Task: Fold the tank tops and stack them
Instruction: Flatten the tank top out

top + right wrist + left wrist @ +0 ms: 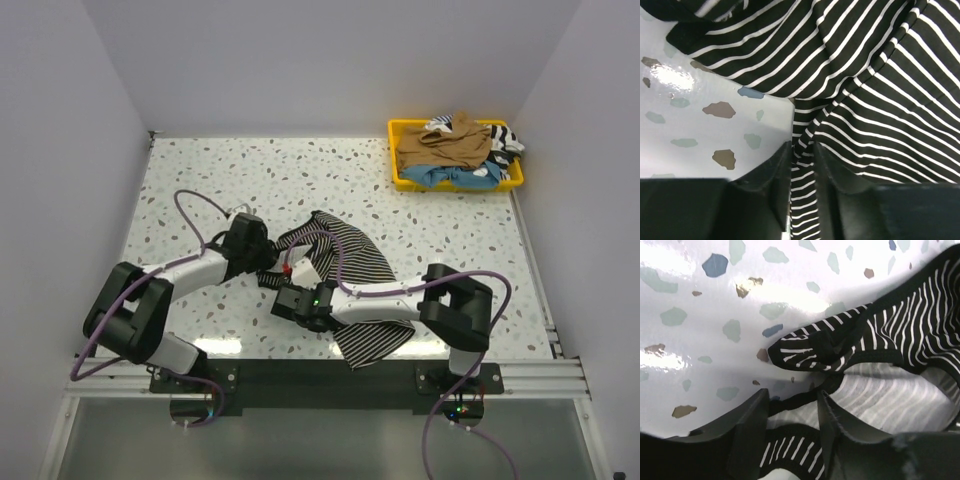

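My right tool [801, 150] is narrow, with a fold of the striped tank top [865, 75] filling the gap between its fingers, so it grips the cloth. The rest of that top spreads ahead of it and to its right over the speckled surface [690, 125].

My left tool [792, 397] stands half-wide. A black hem of the same top crosses between its fingers, but I cannot tell whether it is pinched. Just ahead of it lies a folded strap end.

Far beyond the right tool, a yellow tray [394, 150] holds a tan top [445, 145] and a light blue top [445, 177].
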